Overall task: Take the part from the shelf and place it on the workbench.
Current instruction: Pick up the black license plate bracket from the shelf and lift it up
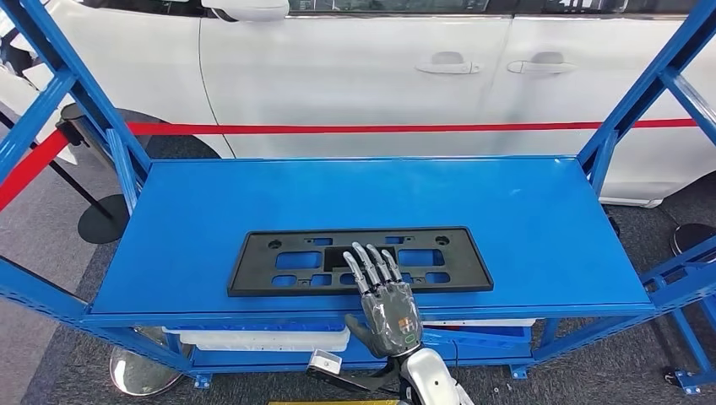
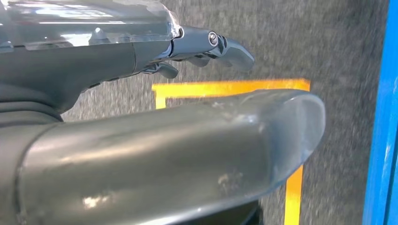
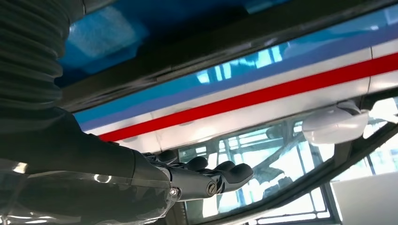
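Our right hand point(image 1: 387, 297) reaches flat, fingers apart, over the black plate point(image 1: 359, 261) on the shelf point(image 1: 540, 219), holding nothing. We might push it away. Our left hand point(image 2: 155, 117) hangs empty.

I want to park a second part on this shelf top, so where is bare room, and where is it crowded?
The blue shelf top is bare to the right of the black part as far as the right upright, to its left, and in a band behind it toward the white car. The front middle is crowded: the right hand has its fingers over the part's near edge.
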Motion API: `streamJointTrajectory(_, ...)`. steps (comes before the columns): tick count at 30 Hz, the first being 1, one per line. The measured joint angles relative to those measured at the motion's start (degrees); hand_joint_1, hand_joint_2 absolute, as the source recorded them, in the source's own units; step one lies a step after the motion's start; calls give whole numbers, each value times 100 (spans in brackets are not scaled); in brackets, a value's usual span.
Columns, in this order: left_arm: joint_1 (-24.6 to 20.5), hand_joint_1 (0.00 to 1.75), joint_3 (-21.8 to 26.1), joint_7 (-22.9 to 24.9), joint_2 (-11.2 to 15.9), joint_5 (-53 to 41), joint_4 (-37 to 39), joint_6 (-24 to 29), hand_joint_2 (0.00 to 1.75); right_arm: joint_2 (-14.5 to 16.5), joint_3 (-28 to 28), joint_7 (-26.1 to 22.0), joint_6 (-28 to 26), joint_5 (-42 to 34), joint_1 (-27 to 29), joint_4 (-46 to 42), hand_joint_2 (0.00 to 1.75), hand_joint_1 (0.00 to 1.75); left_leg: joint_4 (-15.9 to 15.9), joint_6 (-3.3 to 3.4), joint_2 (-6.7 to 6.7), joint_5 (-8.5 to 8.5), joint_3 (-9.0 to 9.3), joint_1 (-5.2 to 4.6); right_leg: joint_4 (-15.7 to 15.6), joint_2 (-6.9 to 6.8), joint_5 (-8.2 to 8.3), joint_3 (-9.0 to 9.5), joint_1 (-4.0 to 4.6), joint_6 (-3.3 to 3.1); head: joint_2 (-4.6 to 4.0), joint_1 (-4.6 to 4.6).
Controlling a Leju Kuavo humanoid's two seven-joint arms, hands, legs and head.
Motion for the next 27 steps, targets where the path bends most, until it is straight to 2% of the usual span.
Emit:
streamJointTrajectory(1,-1,0,-9,-1,1,-21,0,-2,0,7,-5,23,36,34,-42,92,175,0,4,0,0,-4,-1,-2,167,-1,-24,-81,-7,8,0,0)
streamJointTrajectory(2,-4,0,-16,-1,1,-48,0,-5,0,14,-8,57,79,74,-103,188,175,0,11,-2,-1,-11,1,-2,127,-1,65,-63,-12,7,0,0)
streamJointTrajectory(3,-7,0,-26,-2,1,-79,0,-9,0,26,-10,99,130,120,-184,290,175,0,19,-11,-4,-21,6,-2,-110,-2,238,53,-17,-4,0,0)
streamJointTrajectory(4,-11,0,-34,-4,-1,-110,0,-14,0,40,-13,138,181,163,-277,379,175,0,28,-26,-6,-34,14,-2,-479,-2,428,231,-18,-27,0,1)
streamJointTrajectory(6,-22,0,-50,-10,-4,-155,0,-29,0,80,-17,202,265,210,-467,546,175,0,46,-76,-10,-61,11,-14,-1075,-1,627,525,2,-80,0,-1)
streamJointTrajectory(8,-36,0,-60,-14,-5,-171,0,-40,0,116,-21,228,308,223,-601,685,175,0,46,-142,-12,-74,2,-20,-1221,4,614,589,32,-120,0,-6)
streamJointTrajectory(11,-48,0,-65,-14,-3,-172,0,-43,0,167,-27,240,320,236,-695,812,175,0,106,-248,-10,-152,-3,-3,-1297,4,638,628,15,-209,0,-14)
streamJointTrajectory(13,-51,0,-65,-14,-2,-179,0,-45,0,212,-30,251,320,244,-746,873,175,0,557,-297,-8,-422,-210,8,-1343,-7,649,663,-5,-270,0,-40)
streamJointTrajectory(15,-49,0,-65,-19,-3,-208,0,-52,0,234,-32,308,351,288,-793,959,175,0,1308,-329,-9,-739,-592,12,-1344,-14,639,667,7,-300,0,-56)
streamJointTrajectory(16,-45,0,-65,-25,-3,-233,0,-55,0,239,-33,360,381,320,-823,1014,175,0,1566,-336,-9,-797,-734,14,-1340,-14,634,667,16,-306,0,-56)
streamJointTrajectory(17,-42,0,-66,-34,-3,-259,0,-56,0,245,-34,434,416,360,-877,1082,175,12,1611,-334,-8,-732,-777,14,-1334,-7,630,670,23,-309,0,-56)
streamJointTrajectory(18,-42,0,-67,-45,-2,-288,0,-56,0,253,-39,519,441,390,-955,1166,175,56,1424,-322,-9,-565,-707,12,-1327,2,625,676,27,-307,0,-57)
streamJointTrajectory(20,-58,0,-69,-68,1,-344,0,-56,0,282,-80,683,445,416,-1159,1379,175,143,654,-272,-9,-153,-362,0,-1309,18,611,694,36,-290,0,-57)
streamJointTrajectory(21,-73,0,-69,-77,2,-368,0,-57,0,299,-124,746,438,403,-1266,1508,175,175,330,-240,-10,-30,-217,-13,-1298,21,605,695,44,-268,0,-55)
streamJointTrajectory(22,-86,0,-69,-84,1,-384,0,-58,0,313,-174,782,436,376,-1366,1626,175,175,132,-209,-12,27,-132,-28,-1291,22,604,690,50,-240,0,-52)
streamJointTrajectory(25,-98,0,-69,-93,-3,-409,0,-68,0,351,-314,793,444,238,-1577,1873,175,175,29,-120,-13,68,-110,-40,-1300,20,621,674,52,-141,0,-50)
streamJointTrajectory(27,-97,0,-69,-92,-7,-426,0,-73,0,369,-386,765,450,171,-1636,1955,175,175,-27,-45,-7,117,-98,-9,-1130,12,484,599,49,-81,0,-38)
